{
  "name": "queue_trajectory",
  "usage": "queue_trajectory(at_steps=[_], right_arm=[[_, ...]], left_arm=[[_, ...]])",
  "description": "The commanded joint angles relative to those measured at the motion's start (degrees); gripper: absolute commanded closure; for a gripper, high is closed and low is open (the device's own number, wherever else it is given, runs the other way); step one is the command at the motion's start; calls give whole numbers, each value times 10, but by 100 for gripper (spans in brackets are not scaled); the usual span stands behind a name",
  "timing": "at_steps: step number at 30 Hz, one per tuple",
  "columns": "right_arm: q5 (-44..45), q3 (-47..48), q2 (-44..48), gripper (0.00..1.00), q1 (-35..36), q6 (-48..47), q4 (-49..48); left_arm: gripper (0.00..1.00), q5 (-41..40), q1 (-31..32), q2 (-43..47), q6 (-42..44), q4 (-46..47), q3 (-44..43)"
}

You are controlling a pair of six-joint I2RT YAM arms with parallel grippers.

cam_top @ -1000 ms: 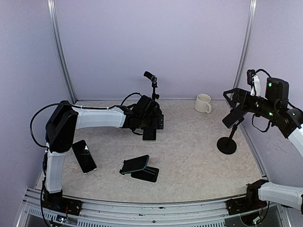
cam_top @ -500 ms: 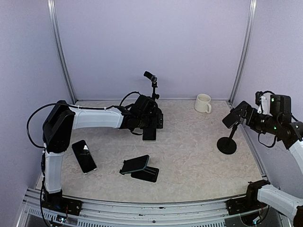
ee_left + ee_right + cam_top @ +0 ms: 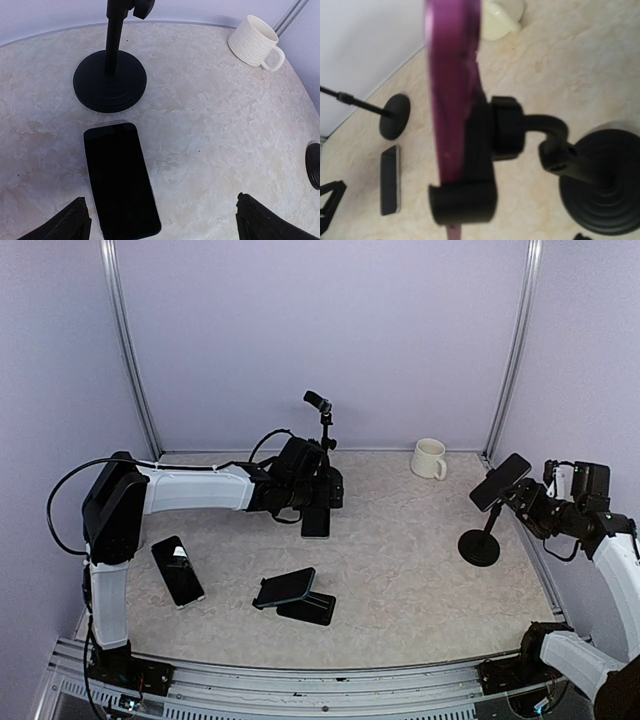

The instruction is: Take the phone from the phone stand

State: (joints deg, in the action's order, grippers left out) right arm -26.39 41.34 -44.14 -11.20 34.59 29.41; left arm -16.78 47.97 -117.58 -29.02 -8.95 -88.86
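Purple phone [image 3: 500, 481] sitting tilted in clamp of phone stand [image 3: 480, 543], at right side of table [image 3: 400, 580]. Right gripper [image 3: 528, 502] hovering just behind phone, toward right wall; whether touching, cannot tell; fingers apart. Right wrist view showing phone edge-on, close and blurred, black clamp hugging its lower part. Left gripper [image 3: 162, 224] hanging with fingers spread wide, holding nothing, above black phone [image 3: 120, 180] lying flat just beside round base of second stand [image 3: 110, 82]. White mug [image 3: 255, 35] standing near back wall.
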Motion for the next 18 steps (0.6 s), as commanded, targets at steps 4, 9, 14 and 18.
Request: queue_trajectory(at_steps=[4,9,14,18], right_arm=[[-53,-16,-16,25,-9,23,-91],[-40,-12,-30,27,-9,19,-102],[-34,-11,-46,31,-9,19,-117],[-30,-16,-44,41,-9,29,-132]], left_arm=[[1,-8,0,28,13,14,11],[1,-7,-2,30,11,16,15],[1,-9,-3,34,11,17,17],[1,-8,-3,36,8,22,26]])
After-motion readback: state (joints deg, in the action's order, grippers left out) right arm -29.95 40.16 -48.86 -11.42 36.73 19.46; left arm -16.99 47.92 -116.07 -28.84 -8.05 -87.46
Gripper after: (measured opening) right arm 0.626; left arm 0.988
